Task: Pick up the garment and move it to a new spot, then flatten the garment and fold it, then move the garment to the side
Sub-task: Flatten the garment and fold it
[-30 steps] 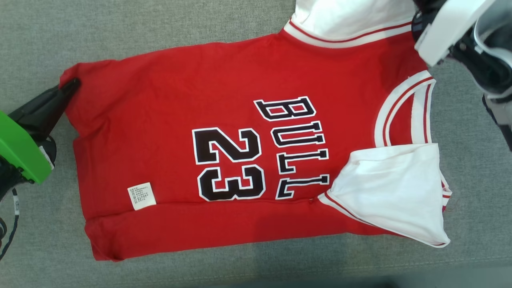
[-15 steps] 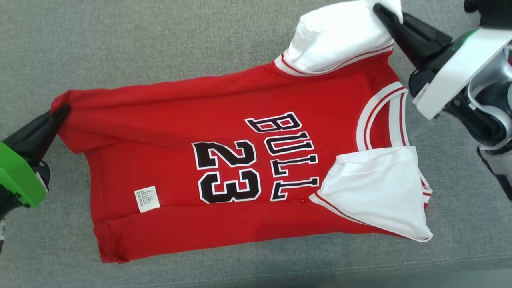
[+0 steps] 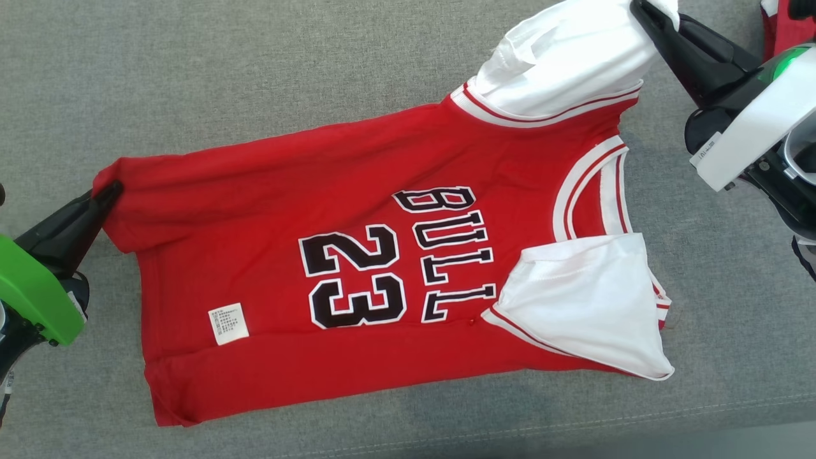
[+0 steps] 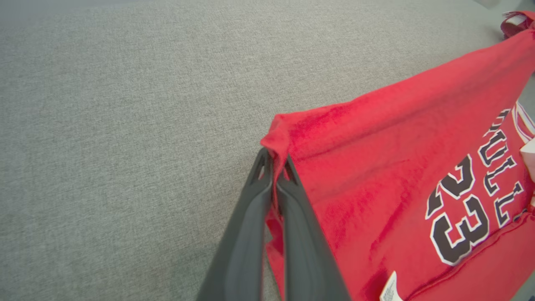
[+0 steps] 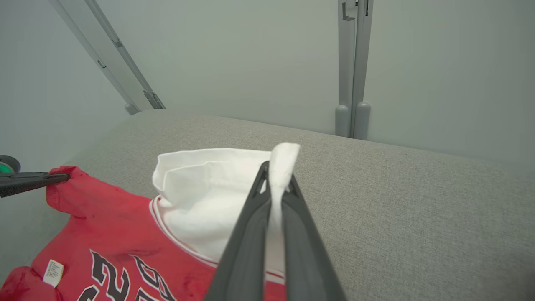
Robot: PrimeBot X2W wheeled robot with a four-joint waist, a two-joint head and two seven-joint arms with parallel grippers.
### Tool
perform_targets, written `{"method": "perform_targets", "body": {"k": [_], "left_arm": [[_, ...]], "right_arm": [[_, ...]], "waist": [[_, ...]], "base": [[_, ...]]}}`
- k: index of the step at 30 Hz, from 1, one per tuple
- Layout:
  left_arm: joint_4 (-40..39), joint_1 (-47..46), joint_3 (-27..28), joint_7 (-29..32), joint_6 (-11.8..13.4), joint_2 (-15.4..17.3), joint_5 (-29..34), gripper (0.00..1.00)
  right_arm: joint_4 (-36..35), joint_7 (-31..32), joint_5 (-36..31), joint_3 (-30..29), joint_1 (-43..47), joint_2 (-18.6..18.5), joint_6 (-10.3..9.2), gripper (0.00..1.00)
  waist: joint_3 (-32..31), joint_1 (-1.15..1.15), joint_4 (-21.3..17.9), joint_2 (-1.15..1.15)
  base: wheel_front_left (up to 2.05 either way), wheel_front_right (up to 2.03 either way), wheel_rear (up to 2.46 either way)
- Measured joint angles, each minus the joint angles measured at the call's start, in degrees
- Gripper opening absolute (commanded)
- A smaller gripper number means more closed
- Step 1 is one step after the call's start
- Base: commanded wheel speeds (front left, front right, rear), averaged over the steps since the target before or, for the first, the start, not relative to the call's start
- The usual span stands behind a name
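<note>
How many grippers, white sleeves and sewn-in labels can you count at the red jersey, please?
Grippers: 2, left gripper, right gripper, both gripping the jersey
White sleeves: 2, upper sleeve, lower sleeve
Labels: 1, white label
Total: 5

- Desk (image 3: 255,76): covered in plain grey woven fabric. A stitched seam (image 3: 637,417) runs along its near side, and its far edge (image 5: 376,144) is rounded.
- Jersey (image 3: 268,210): red, lying sideways across the middle of the desk. The "BULL 23" print faces up, with the hem to the left and the collar to the right. Its near long edge is folded over.
- Near sleeve (image 3: 586,306): white, folded flat onto the red front.
- Far sleeve (image 3: 567,64): white, bunched and raised off the desk.
- Label (image 3: 229,324): small and white, on the jersey near the hem.
- Red cloth (image 3: 774,29): at the far right, apart from the jersey. What it is cannot be told.
</note>
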Motion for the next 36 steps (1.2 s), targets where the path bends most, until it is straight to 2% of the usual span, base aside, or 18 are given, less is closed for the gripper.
{"method": "perform_targets", "body": {"k": [9, 22, 27, 36], "left_arm": [[0.4, -1.0, -0.6, -1.6, 0.0, 0.4, 0.2, 0.00], [2.3, -0.7, -2.4, -4.0, 0.0, 0.3, 0.5, 0.00], [2.7, 1.3, -2.3, -6.8, 0.0, 0.3, 0.5, 0.00], [4.4, 6.2, -2.7, -12.0, 0.0, -1.9, 0.5, 0.00]], "right_arm": [[-1.4, 0.5, 0.0, 0.0, 0.3, -0.5, -0.69, 0.00], [-3.2, 0.9, 0.0, 1.5, 4.9, -1.0, -0.77, 0.00], [-4.8, 0.7, -0.1, 2.2, 7.6, -1.0, -0.89, 0.00], [-8.5, -1.1, 0.0, 0.7, 13.7, -1.3, -3.94, 0.00]], "waist": [[0.5, 0.00, 0.0, 0.00], [-1.4, 0.00, 0.0, 0.00], [-2.4, 0.00, -0.4, 0.00], [-3.3, 0.00, -0.9, 0.00]], "base": [[0.00, 0.00, 0.00], [0.00, 0.00, 0.00], [0.00, 0.00, 0.00], [0.00, 0.00, 0.00]]}}
